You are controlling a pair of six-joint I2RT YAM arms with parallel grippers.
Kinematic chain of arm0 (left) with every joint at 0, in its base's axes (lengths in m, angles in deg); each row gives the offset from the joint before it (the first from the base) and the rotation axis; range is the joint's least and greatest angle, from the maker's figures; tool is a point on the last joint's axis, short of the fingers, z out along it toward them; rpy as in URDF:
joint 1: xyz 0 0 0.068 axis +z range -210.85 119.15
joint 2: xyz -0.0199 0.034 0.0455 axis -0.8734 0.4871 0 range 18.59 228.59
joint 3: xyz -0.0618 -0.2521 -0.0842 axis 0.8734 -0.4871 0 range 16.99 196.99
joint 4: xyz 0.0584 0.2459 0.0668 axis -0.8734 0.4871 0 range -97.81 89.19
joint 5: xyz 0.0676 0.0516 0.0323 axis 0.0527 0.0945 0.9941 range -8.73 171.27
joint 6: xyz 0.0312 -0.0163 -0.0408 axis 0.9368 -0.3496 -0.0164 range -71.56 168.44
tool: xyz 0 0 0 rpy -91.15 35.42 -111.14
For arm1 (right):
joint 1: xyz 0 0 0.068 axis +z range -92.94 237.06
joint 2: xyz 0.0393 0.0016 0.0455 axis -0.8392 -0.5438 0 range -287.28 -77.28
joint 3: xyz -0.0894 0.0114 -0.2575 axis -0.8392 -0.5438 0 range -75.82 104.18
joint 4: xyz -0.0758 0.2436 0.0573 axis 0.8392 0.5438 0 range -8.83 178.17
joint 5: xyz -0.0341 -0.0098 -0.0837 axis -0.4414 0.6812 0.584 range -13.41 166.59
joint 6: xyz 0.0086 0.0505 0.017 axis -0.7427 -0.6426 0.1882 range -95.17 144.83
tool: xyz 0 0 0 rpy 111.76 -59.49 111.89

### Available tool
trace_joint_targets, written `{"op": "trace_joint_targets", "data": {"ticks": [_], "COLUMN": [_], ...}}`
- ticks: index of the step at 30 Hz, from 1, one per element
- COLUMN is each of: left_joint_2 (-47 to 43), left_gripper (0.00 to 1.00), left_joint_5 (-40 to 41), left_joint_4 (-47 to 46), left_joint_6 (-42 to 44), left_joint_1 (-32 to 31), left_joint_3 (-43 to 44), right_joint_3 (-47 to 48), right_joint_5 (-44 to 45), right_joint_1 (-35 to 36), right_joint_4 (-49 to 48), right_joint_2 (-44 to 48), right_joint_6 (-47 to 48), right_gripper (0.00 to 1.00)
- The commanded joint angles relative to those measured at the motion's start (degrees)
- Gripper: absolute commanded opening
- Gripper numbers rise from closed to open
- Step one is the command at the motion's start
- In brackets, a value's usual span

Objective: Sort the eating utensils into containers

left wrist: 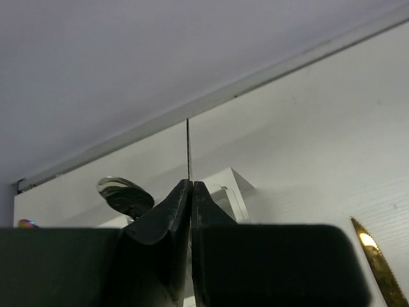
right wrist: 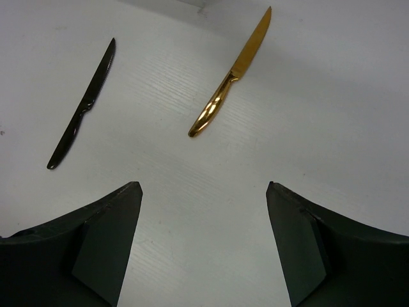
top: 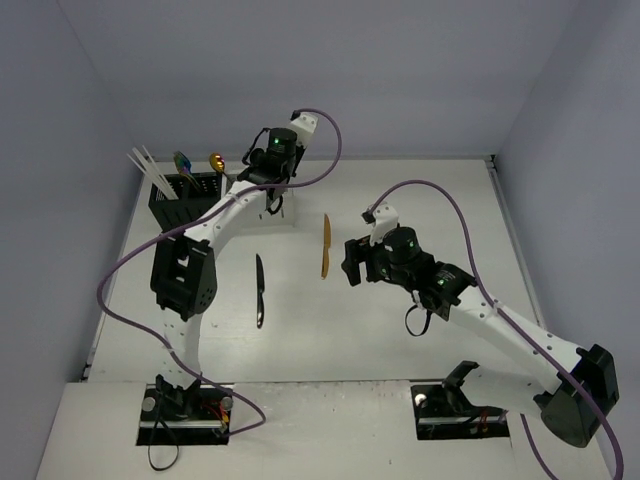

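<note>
My left gripper [left wrist: 191, 183] is shut on a thin dark utensil [left wrist: 188, 150], seen edge-on and sticking up from between the pads. It hangs over the white container [left wrist: 229, 187], beside a silver spoon bowl [left wrist: 124, 195]. In the top view this gripper [top: 271, 192] hides most of the white container [top: 284, 212]. The black container [top: 185, 200] holds pale chopsticks [top: 145, 162] and an iridescent spoon [top: 183, 160]; a gold spoon [top: 216, 162] stands in the white container. A black knife [top: 260, 290] and a gold knife [top: 325, 246] lie flat on the table. My right gripper [right wrist: 203, 188] stands open and empty, just short of the gold knife's [right wrist: 231, 77] handle.
The table's back wall and edge run right behind both containers. The black knife [right wrist: 82, 109] lies left of the gold one, roughly parallel to it. The left arm's cable loops over the table's left side.
</note>
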Motion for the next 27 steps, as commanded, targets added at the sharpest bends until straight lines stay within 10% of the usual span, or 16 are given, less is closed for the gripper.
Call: {"op": "trace_joint_targets", "data": {"ticks": [1, 12, 27], "left_joint_2": [-2.49, -9.86, -36.29], "left_gripper": [0.03, 0.55, 0.59], "left_joint_5": [1.3, 3.34, -3.96], "left_joint_4": [-3.07, 2.88, 36.8], "left_joint_6": [-0.37, -6.21, -33.06], "left_joint_1": [0.4, -0.29, -1.65], "left_joint_3": [3.85, -1.34, -22.74], "right_joint_3": [-0.52, -0.9, -2.21], "right_joint_5": [0.06, -1.91, -0.73], "right_joint_1": [-1.26, -1.81, -2.04], "right_joint_4": [-2.84, -2.75, -2.13], "right_joint_2": [1.67, 1.74, 2.58], "right_joint_6": [-0.57, -1.52, -3.06], "right_gripper": [0.76, 0.76, 0.76]}}
